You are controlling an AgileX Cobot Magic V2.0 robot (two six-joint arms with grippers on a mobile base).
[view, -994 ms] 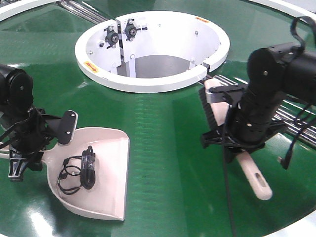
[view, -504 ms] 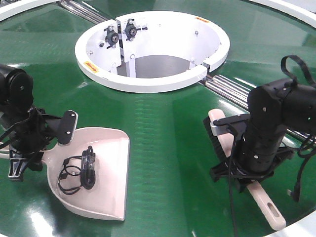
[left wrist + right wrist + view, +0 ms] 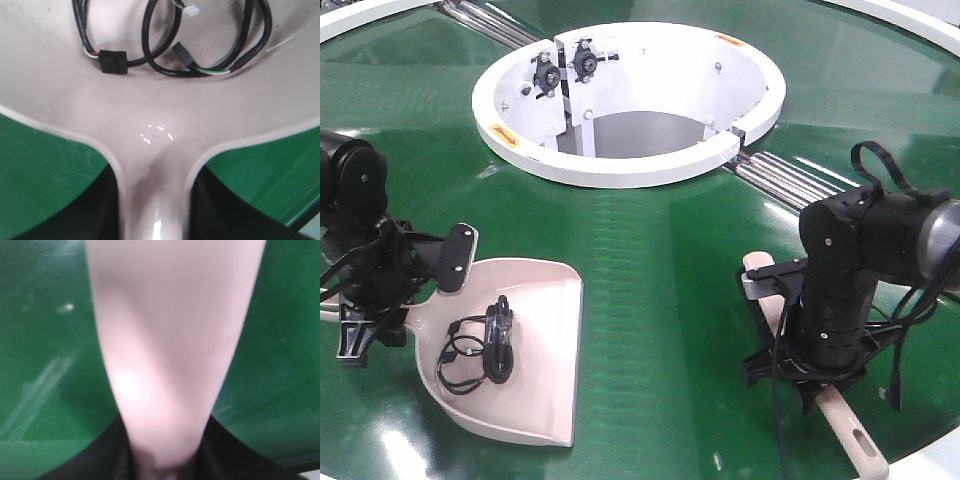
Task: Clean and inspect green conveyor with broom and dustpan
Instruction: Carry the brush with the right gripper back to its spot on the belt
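A: What is the right pincer [image 3: 823, 372] holding?
B: It is closed on the broom [image 3: 857, 437] handle. The head pokes out past the arm, low over the belt [image 3: 650, 260] and below the hub [image 3: 620, 165]. I can't tell whether the bristles touch.
A: And the left pincer [image 3: 362, 322]?
B: It is clamped on the dustpan [image 3: 535, 295] handle. The pan lies on the belt, well apart from the broom, with a black cable [image 3: 485, 345] inside.
A: How should it sweep?
B: I'd set the bristles level and stroke toward the pan's straight edge. Press that edge down so nothing slips under, and steer clear of the rollers [image 3: 790, 180].
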